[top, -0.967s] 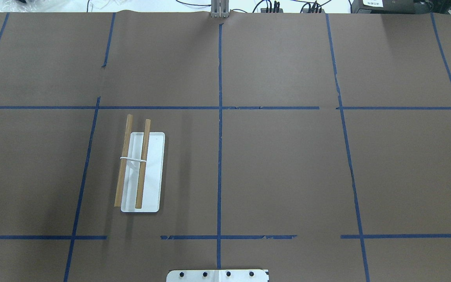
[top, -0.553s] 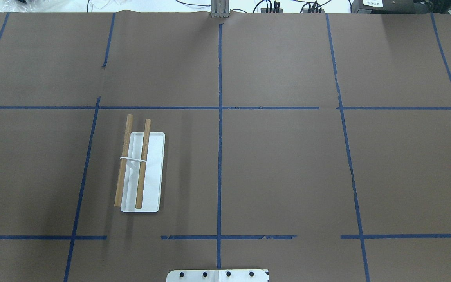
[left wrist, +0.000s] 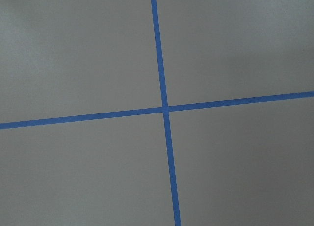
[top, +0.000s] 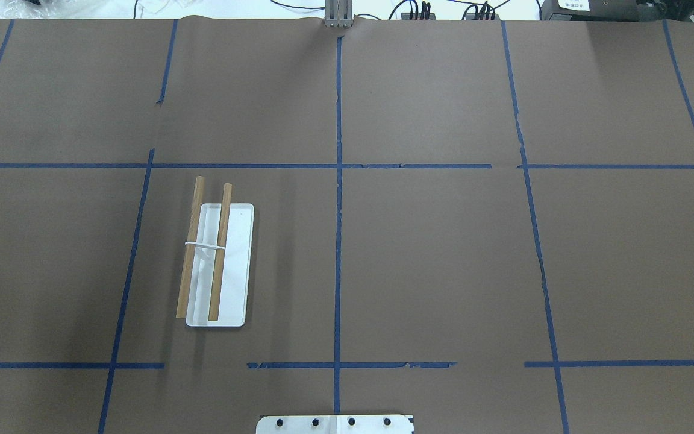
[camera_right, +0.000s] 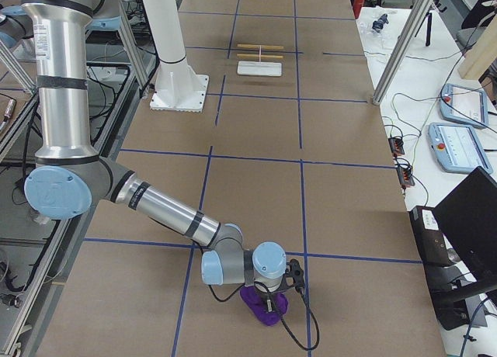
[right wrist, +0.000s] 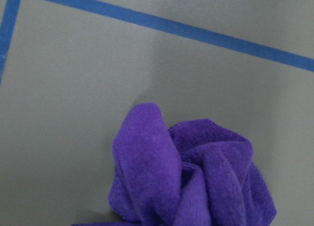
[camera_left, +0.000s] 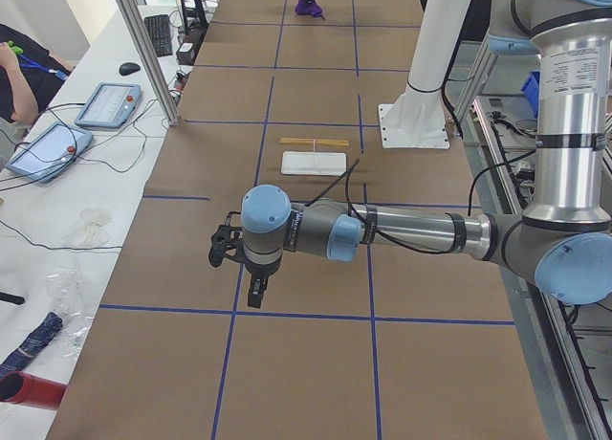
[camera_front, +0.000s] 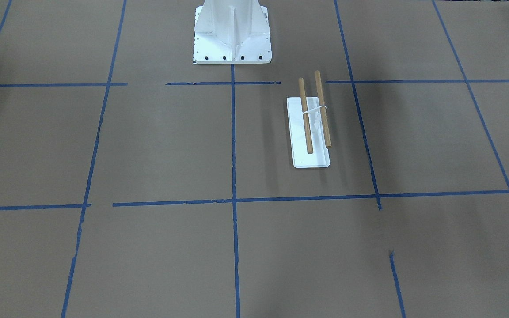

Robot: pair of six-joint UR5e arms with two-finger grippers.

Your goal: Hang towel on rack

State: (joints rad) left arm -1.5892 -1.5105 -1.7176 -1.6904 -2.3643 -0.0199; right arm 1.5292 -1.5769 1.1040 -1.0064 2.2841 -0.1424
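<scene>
Towel [camera_right: 264, 310] and right gripper [camera_right: 269, 297]: how do they stand?
— The gripper points down right at the bunched purple heap. Only the side views show it, so I can't tell whether its fingers are apart or together, or whether they touch the cloth.
And the left gripper [camera_left: 255, 293]?
— It hangs above a tape cross [left wrist: 165, 108] near the table's [top: 443, 253] left end. Again I can't tell if it's spread or closed.
Where does the towel lie?
— Crumpled on the brown paper at the robot's right end, just beside a blue tape line [right wrist: 206, 35].
And the rack [top: 220, 253]?
— Well apart from the towel, left of the pedestal [camera_front: 232, 31]. Its white base lies flat, and both dowels are bare.
</scene>
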